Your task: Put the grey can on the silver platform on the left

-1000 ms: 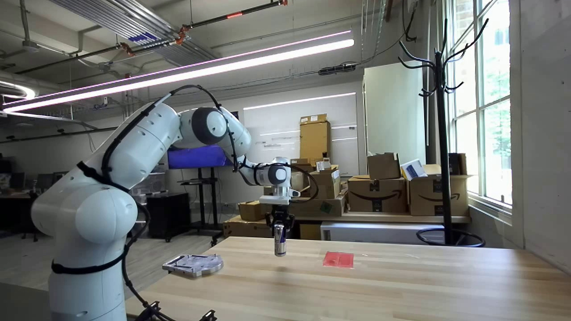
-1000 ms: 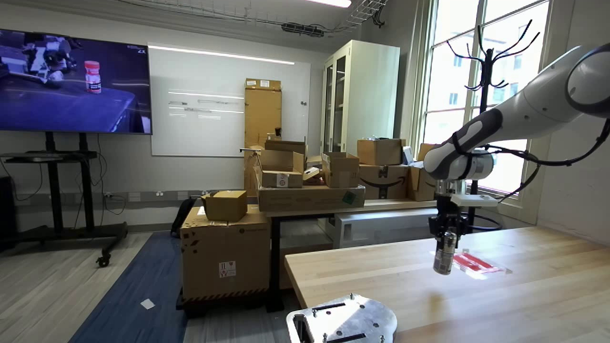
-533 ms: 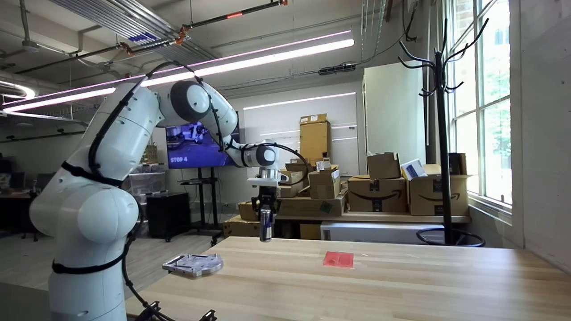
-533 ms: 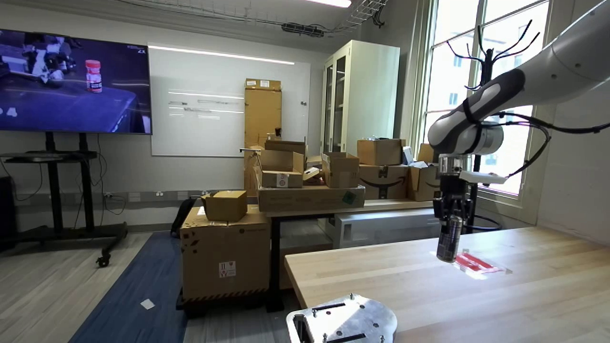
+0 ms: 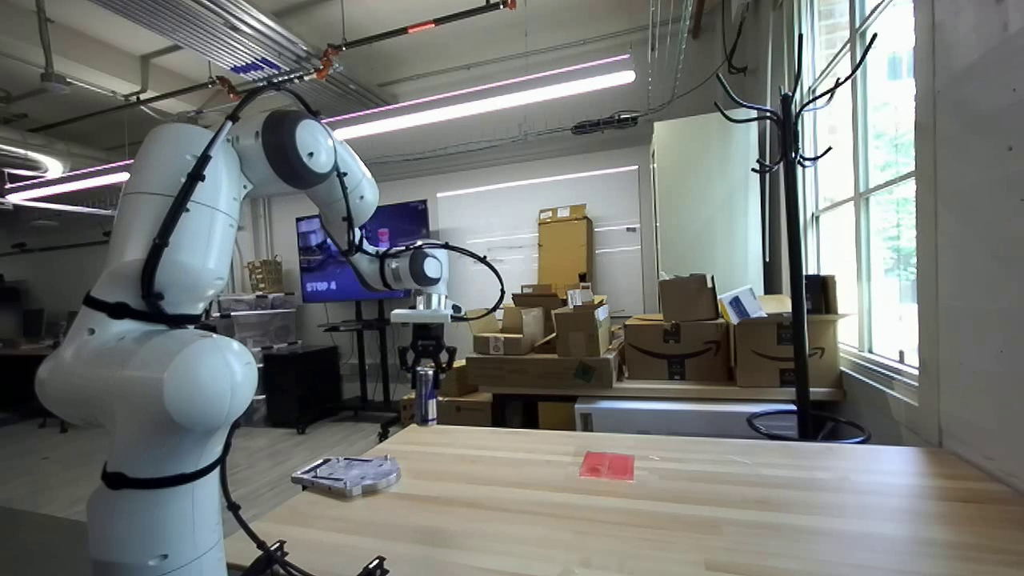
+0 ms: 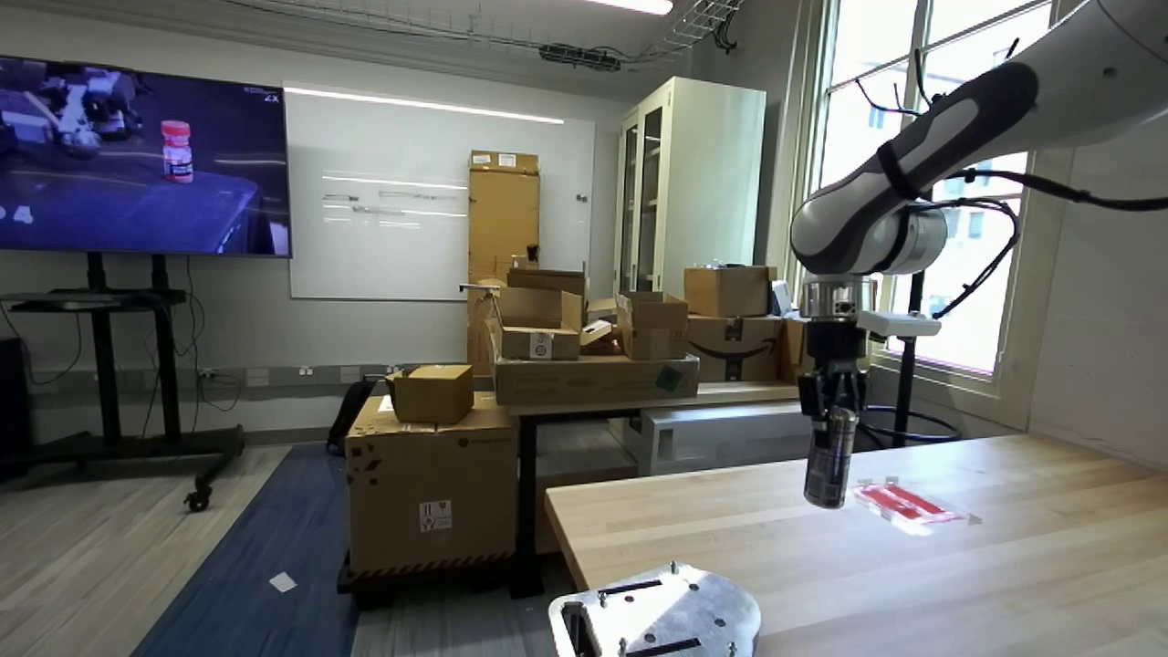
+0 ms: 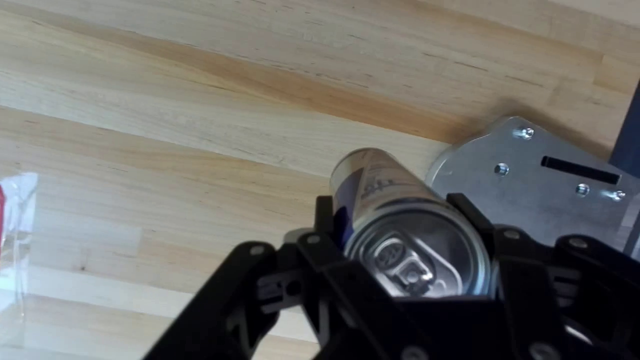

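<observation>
Grey can (image 6: pixel 829 470): hanging above the wooden table (image 6: pixel 958 584) (tab end up, btw)
Gripper (image 5: pixel 426 376): jaws can-wide, clamped on can's upper part
Silver platform (image 5: pixel 350 474): table's edge, apart from can

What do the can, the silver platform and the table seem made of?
The can: glossy metal, probably aluminium, by its shiny pull-tab lid.
The silver platform: satin metal, by its soft grey sheen; which metal stays open.
The table: probably wood, faintly shiny, by its grain.
</observation>
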